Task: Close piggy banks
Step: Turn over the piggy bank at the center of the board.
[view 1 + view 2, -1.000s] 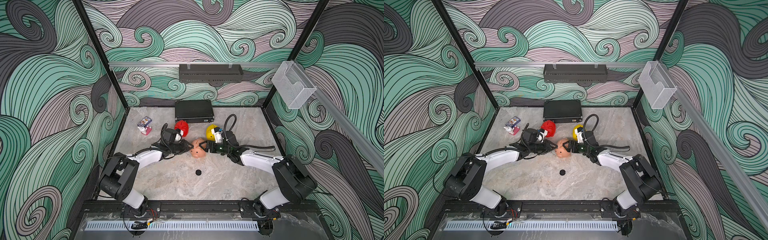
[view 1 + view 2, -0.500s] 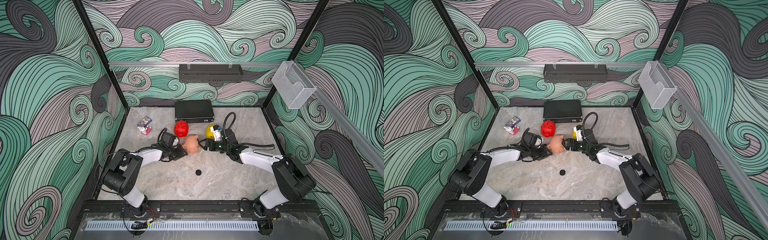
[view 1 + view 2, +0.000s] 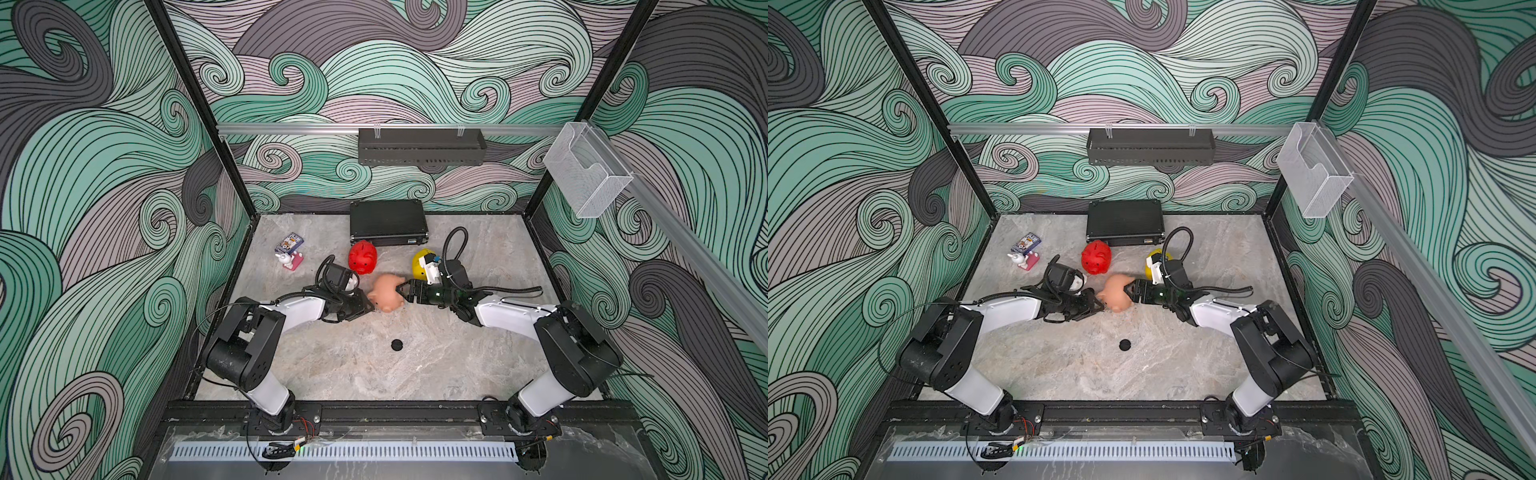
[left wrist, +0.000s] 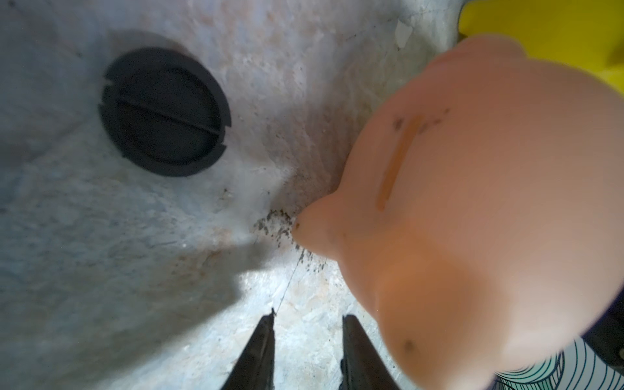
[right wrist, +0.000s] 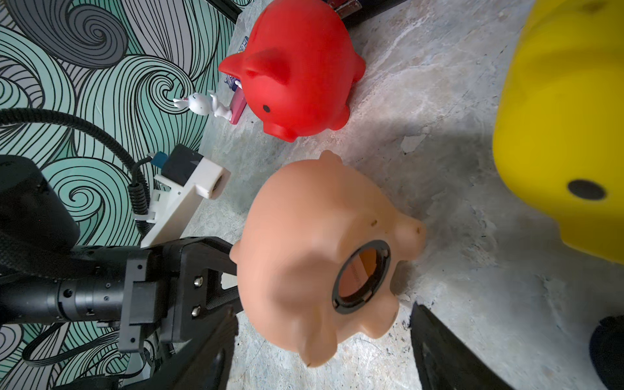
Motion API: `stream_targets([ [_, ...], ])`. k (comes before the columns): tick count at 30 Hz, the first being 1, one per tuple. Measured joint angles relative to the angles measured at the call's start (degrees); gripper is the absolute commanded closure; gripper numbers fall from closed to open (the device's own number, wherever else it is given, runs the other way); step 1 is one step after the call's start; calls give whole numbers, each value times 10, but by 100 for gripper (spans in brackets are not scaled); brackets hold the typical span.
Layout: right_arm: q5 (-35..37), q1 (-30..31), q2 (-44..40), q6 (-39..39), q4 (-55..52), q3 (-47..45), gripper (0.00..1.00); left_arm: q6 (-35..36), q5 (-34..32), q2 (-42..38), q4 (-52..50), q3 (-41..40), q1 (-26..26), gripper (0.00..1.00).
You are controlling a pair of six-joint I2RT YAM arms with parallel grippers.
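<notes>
Right gripper (image 3: 402, 289): jaws wide, at 3 o'clock of peach-pink piggy bank (image 3: 386, 293), centre of table (image 3: 478, 365).
Left gripper (image 4: 308, 315): jaws narrow, empty, at 8 o'clock.
Belly hole (image 5: 363, 275): open.
Black plug (image 3: 397, 344): loose, 6 o'clock.
Red piggy bank (image 3: 363, 257), yellow piggy bank (image 3: 419, 262): bellies hidden.
Progress: none confirmed closed.

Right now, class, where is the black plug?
In both top views the black plug lies centred on the table, nearer its front edge than the pink pig.

Place: robot lab test cell
Walls: wave-printed panels (image 3: 104, 166), black frame posts (image 3: 204, 112)
Base: marble-look tabletop (image 3: 374, 374), arm rail (image 3: 395, 415) lower middle
</notes>
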Motion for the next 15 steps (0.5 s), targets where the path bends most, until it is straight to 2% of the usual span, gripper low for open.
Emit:
stream_targets([
  [10, -9, 0, 12, 20, 11, 4, 23, 17, 4, -93, -41, -12, 0, 59],
  [15, -9, 0, 26, 29, 13, 20, 26, 42, -12, -119, -83, 15, 0, 56],
])
